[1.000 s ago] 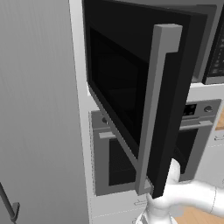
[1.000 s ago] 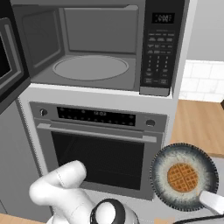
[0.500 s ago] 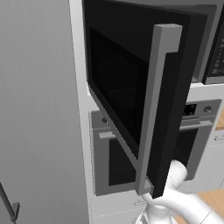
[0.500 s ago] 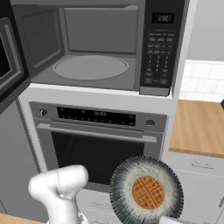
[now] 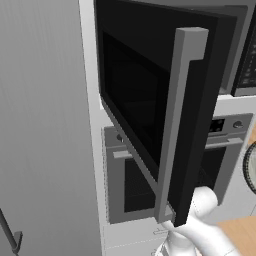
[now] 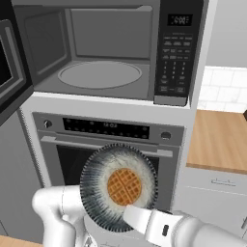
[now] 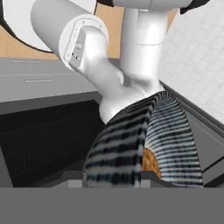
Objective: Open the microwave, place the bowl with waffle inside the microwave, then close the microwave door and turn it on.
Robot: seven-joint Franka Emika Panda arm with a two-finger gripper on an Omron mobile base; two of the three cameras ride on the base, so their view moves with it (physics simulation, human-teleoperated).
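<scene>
The microwave stands open above the oven, its glass turntable bare and the button panel on its right. The microwave door is swung wide toward me, with its grey vertical handle in front. The dark striped bowl hangs tilted in front of the oven, facing me with the round waffle inside. My gripper is shut on the bowl's lower rim. In the hand view the bowl fills the bottom, with the waffle peeking out. The bowl's edge shows at the right.
The silver-framed oven sits directly under the microwave, behind the bowl. A wooden counter with white tiles behind it lies to the right. The open door juts out on the left, beside a tall grey panel.
The bowl with the waffle has travelled left and upward, from the lower right corner to in front of the oven door. The microwave and its door have not moved.
</scene>
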